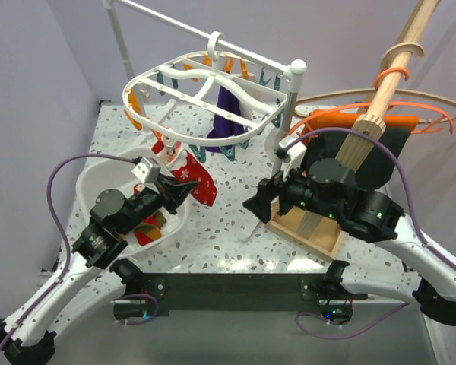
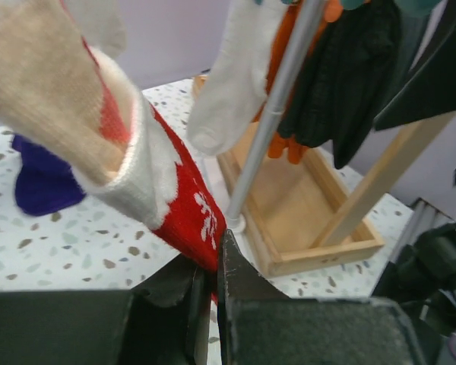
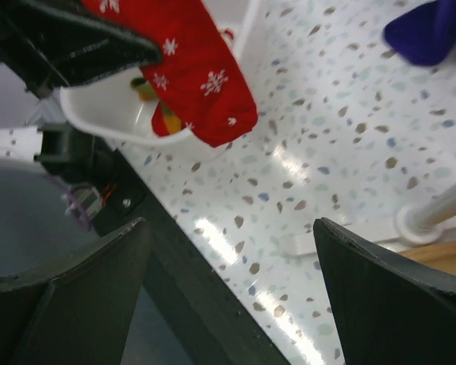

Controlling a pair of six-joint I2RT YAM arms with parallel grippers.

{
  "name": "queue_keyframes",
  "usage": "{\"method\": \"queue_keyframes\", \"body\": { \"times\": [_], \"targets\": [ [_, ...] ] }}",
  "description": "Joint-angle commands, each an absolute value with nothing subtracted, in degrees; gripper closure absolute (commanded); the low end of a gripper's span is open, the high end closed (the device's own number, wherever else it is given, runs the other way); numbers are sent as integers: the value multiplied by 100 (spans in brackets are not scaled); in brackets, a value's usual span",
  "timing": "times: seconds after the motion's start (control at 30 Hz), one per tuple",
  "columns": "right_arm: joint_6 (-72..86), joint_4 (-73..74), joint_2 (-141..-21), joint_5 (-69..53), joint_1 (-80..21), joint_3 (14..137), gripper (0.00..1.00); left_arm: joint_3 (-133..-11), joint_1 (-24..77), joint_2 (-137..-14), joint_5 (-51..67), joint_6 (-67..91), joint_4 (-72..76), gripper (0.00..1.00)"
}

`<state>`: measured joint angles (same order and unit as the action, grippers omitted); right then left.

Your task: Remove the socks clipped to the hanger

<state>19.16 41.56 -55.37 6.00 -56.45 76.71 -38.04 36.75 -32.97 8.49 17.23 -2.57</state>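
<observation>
Left jaws are pinched shut on the lower end of the red sock. I grip low so that a downward tug should pull its top out of the clip. Right jaws stand wide apart and empty over the counter, moving in towards the red sock. The white tub sits beside the sock to receive it. Farther back, the hanger holds the purple sock.
</observation>
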Motion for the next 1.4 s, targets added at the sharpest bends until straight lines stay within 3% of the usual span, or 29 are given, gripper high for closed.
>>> {"method": "queue_keyframes", "body": {
  "times": [0.0,0.17,0.37,0.53,0.8,0.9,0.93,0.97,1.07,1.1,1.17,1.23,1.37],
  "targets": [
    [2170,3176,-5467,-816,-5651,6928,8,-3955,3656,-3173,1713,2320,-403,98],
    [2487,2129,-5300,-852,-5643,6224,8,-4034,3647,-2971,1863,2566,-563,98],
    [3093,-381,-5607,-1028,-5660,5073,8,-4096,3656,-2936,2215,2742,-606,98],
    [3243,-1045,-5941,-976,-5766,4764,8,-4087,3656,-2892,2232,2786,-668,98],
    [3331,-1529,-6258,-1143,-5959,4729,27,-4122,3656,-2909,2267,2777,-615,98],
    [3331,-1407,-6214,-950,-5977,4737,56,-4122,3656,-2909,2285,2795,-615,98],
    [3348,-1363,-6196,-888,-5977,4737,86,-4139,3648,-2909,2276,2804,-615,98],
    [3366,-1319,-6188,-870,-5977,4729,97,-4148,3647,-2918,2268,2804,-615,98],
    [3454,-1249,-6205,-835,-5977,4737,100,-4288,3647,-2927,2128,2813,-816,83],
    [3480,-1239,-6196,-800,-5977,4737,100,-4472,3656,-2944,1866,2708,-939,62],
    [3489,-1239,-6161,-800,-5977,4720,100,-4640,3648,-2927,1532,2558,-1194,45],
    [3498,-1222,-6144,-774,-5977,4720,100,-4947,3656,-2874,1293,2216,-1327,40],
    [3481,-1178,-6073,-773,-5977,4720,100,-5632,3647,-2856,293,1399,-1705,40]
  ]
}}
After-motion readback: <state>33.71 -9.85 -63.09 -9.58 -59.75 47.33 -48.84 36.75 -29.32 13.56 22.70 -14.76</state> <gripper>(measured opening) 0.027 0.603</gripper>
